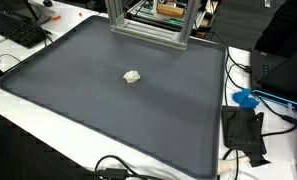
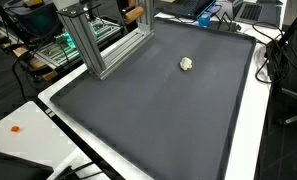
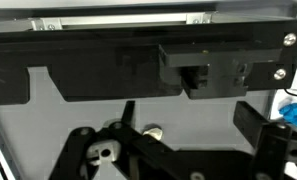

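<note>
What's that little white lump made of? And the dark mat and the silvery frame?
White lump: probably crumpled paper or tissue, matte and creased, but too small to be sure. Dark mat: likely rubber or foam, dull, with a rounded rim. Silvery frame: looks like aluminium, with straight grooved bars and a soft sheen.

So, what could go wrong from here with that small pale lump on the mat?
1. The pale lump is small and looks light, so a grasp could, I think, nudge it across the dark mat instead of catching it.
2. The aluminium frame stands at the mat's edge; a wide swing might strike it.
3. At another edge, loose cables lie on the table and might snag.
</note>
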`<state>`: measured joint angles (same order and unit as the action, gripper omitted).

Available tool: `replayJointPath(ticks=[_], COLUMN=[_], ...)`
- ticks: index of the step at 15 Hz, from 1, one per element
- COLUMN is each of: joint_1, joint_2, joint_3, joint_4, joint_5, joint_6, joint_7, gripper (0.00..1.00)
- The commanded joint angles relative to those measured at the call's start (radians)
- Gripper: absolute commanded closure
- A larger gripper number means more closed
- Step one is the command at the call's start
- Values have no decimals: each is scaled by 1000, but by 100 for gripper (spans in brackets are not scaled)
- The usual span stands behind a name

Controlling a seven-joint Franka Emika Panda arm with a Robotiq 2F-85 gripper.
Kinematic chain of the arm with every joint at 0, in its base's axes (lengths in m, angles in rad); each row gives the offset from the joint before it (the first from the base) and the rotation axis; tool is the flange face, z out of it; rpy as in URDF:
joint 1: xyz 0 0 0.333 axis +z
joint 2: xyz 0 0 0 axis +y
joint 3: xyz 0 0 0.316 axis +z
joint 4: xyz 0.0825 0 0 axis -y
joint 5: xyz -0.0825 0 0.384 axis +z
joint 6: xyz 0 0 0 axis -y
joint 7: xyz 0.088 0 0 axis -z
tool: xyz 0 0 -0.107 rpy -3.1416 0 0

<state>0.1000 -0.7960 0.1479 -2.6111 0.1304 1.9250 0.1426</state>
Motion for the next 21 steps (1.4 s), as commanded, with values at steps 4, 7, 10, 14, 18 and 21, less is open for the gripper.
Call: replayJointPath(ticks=[4,7,10,14,18,21], joint_1=[46,61,71,76,73,72], joint_2=[-63,-68,-67,-65,-62,-59], joint_3=[15,20,30,41,50,57], joint_4=[-59,-67,-80,-87,-91,-94], joint_5=[73,102,110,105,96,89], joint_6=[-2,-6,5,12,23,30], joint_7=[42,49,45,44,44,44], gripper=[0,0,0,0,0,0])
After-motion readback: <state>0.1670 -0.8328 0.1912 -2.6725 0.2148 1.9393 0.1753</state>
